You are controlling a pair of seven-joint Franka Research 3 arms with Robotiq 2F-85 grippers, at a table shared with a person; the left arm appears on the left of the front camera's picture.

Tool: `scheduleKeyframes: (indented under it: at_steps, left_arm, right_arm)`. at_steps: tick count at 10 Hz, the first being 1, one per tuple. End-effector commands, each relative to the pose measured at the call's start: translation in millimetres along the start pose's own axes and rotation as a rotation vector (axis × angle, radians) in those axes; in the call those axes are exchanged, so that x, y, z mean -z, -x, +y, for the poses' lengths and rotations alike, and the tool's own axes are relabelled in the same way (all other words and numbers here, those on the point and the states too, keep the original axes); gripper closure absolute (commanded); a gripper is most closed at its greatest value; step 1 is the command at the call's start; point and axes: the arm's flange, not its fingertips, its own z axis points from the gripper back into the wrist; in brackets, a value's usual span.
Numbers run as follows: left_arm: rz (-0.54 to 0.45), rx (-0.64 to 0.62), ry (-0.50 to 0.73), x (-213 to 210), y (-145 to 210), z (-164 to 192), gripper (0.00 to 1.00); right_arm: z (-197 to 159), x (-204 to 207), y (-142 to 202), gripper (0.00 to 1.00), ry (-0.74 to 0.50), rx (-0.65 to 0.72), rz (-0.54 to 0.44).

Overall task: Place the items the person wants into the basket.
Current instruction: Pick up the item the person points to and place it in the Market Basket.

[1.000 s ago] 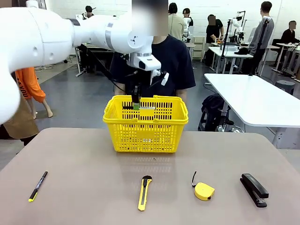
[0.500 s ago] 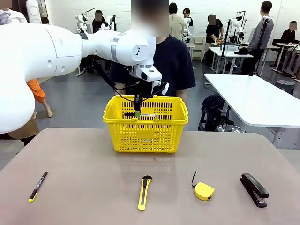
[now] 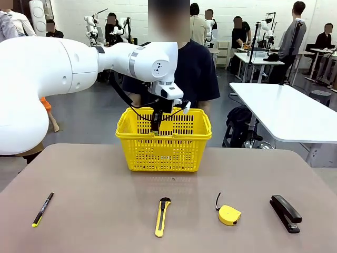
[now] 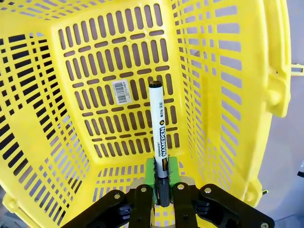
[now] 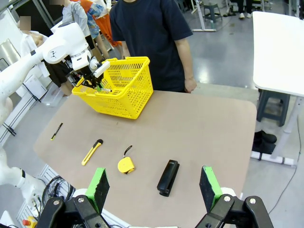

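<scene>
Left gripper [image 4: 161, 166]: lowered into the yellow basket [image 3: 163, 153] at the table's [image 3: 95, 179] far edge, pads pinching the black marker [image 4: 156, 118] by one end. Right gripper [image 5: 153, 179]: jaws spread wide, raised well above the table. Utility knife [image 3: 162, 216], tape measure [image 3: 229, 215]: along the near edge.

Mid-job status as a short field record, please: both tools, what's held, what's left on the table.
Left tool: inside yellow slotted plastic basket, pads closed on black marker with a white band
Marker: pointing down into basket, not yet released
Right tool: open, holding nothing
On brown table: yellow-and-black utility knife, yellow tape measure with black strap, thin black pen with yellow tip, black stapler
</scene>
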Motion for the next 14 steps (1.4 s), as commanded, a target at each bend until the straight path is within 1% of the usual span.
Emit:
scheduleKeyframes:
  at_steps: [1,2,3,4,5,11,12,13,14]
  left_arm:
    - [0.017,-0.013,-0.002,-14.2,-9.2,13.1,0.28]
    - [0.02,-0.011,-0.003,-14.5,-9.7,13.2,0.28]
    - [0.019,-0.012,0.003,-14.6,-10.1,13.7,0.0]
    - [0.018,-0.009,0.005,-14.5,-9.8,13.5,0.24]
    - [0.016,-0.009,0.007,-14.4,-9.2,13.6,0.0]
    - [0.0,-0.023,0.007,-19.9,-5.6,12.4,0.0]
    - [-0.003,-0.056,0.021,-30.9,-2.3,1.6,0.0]
    - [0.022,-0.125,0.051,-48.2,7.2,-17.3,0.0]
    - [0.005,-0.167,0.044,-69.6,26.2,-44.4,0.0]
  right_arm:
    - [-0.6,3.1,-0.3,0.0,-0.002,0.0,0.006]
    - [-0.6,3.1,-0.3,0.0,-0.002,0.0,0.006]
    - [-0.6,3.1,-0.3,0.0,-0.002,0.0,0.006]
    - [-0.6,3.1,-0.3,0.0,-0.002,0.0,0.006]
    - [-0.6,3.1,-0.3,0.0,-0.002,0.0,0.006]
    - [-0.6,3.1,-0.3,0.0,-0.002,0.0,0.006]
    - [-0.6,3.1,-0.3,0.0,-0.002,0.0,0.006]
    - [-0.6,3.1,-0.3,0.0,-0.002,0.0,0.006]
    - [-0.6,3.1,-0.3,0.0,-0.002,0.0,0.006]
